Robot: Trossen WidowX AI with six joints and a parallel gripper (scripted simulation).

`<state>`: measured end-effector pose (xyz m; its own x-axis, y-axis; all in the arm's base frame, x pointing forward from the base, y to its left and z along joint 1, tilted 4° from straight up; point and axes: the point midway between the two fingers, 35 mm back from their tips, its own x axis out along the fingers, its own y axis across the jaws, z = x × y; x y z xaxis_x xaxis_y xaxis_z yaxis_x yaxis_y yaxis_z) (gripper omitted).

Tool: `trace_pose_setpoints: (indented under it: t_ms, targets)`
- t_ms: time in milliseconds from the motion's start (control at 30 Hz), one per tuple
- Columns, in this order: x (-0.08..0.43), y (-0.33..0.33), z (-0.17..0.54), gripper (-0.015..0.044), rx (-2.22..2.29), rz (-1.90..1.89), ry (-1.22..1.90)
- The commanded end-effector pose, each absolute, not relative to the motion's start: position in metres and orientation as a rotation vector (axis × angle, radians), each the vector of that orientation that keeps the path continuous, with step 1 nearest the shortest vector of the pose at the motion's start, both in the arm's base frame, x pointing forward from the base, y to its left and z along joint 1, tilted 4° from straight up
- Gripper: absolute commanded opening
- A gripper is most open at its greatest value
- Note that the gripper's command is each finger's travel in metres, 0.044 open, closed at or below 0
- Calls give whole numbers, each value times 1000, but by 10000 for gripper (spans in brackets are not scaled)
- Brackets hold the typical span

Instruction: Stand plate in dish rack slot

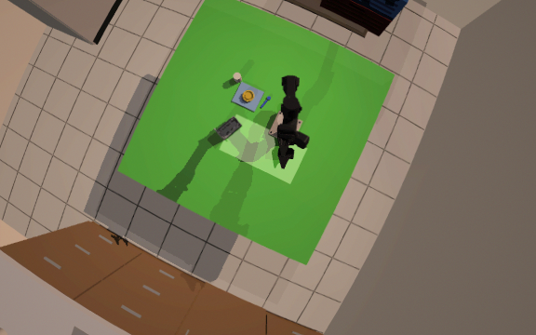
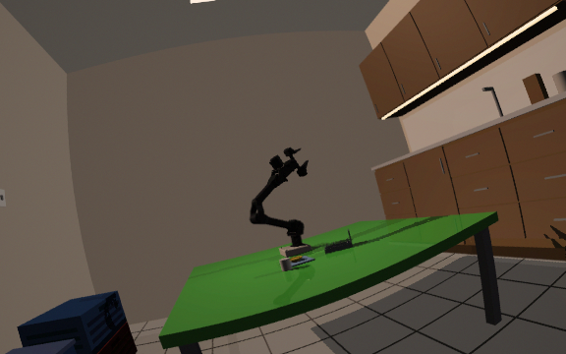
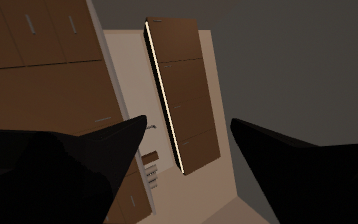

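Glossy green table (image 2: 244, 295); matt black gripper (image 3: 187, 140).

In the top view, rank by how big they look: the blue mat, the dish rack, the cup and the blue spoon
1. blue mat
2. dish rack
3. cup and blue spoon: both tiny, too close to rank.

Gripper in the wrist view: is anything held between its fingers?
No: the gripper is open, its dark fingers spread wide with only distant cabinets and wall visible in the gap.
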<state>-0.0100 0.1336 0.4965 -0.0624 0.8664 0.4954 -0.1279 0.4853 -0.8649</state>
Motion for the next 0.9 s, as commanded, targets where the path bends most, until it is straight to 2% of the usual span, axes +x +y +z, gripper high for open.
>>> trace_pose_setpoints:
  t_ms: [0,400,867]
  targets:
    - [-10,134,496,400,-706,935,-1394]
    - [20,175,476,400,-911,951,-1172]
    - [78,207,445,400,-1067,945,-824]
